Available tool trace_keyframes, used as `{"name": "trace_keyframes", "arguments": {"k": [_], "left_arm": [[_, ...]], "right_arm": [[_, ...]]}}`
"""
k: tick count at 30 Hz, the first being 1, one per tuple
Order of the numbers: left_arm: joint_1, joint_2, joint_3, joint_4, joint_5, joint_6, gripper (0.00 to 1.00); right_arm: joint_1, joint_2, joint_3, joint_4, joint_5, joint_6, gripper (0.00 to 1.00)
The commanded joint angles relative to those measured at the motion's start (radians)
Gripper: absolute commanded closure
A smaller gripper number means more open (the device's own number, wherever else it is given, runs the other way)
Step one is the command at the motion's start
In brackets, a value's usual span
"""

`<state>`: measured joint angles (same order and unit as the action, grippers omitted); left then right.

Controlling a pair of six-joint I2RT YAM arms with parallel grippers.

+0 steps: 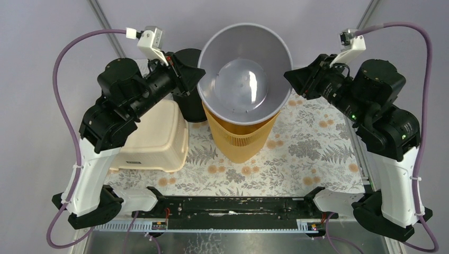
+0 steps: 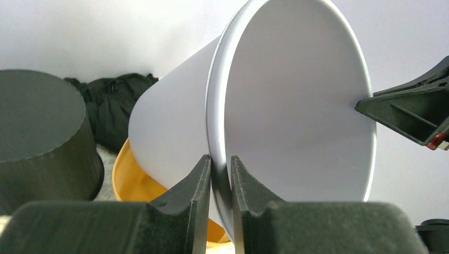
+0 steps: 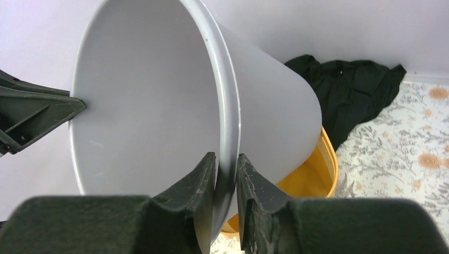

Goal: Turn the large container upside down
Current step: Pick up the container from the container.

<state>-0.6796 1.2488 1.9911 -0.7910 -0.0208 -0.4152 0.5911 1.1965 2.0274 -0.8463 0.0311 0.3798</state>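
Seen from above, the large grey container (image 1: 244, 74) is held mouth-up in the air above the far middle of the floral table (image 1: 317, 148), its base over an orange mesh basket (image 1: 241, 140), with the left gripper (image 1: 197, 79) at its left rim and the right gripper (image 1: 290, 78) at its right rim. The left wrist view shows that gripper's jaws clamped on the rim, one finger inside the wall and one outside, near a black tub (image 2: 42, 132). In the right wrist view the jaws likewise pinch the opposite rim, with a black cloth (image 3: 349, 90) behind.
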Motion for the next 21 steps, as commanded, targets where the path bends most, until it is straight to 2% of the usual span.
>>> {"name": "trace_keyframes", "arguments": {"k": [1, 8, 21], "left_arm": [[-0.027, 0.018, 0.053, 0.152, 0.204, 0.011, 0.83], [-0.026, 0.042, 0.087, 0.190, 0.223, 0.016, 0.83], [-0.027, 0.149, 0.129, 0.308, 0.305, 0.013, 0.84]], "right_arm": [[0.025, 0.006, 0.038, 0.194, -0.147, -0.016, 1.00], [0.024, -0.011, 0.045, 0.226, -0.147, -0.028, 1.00], [0.024, -0.011, 0.112, 0.179, -0.004, -0.095, 1.00]]}}
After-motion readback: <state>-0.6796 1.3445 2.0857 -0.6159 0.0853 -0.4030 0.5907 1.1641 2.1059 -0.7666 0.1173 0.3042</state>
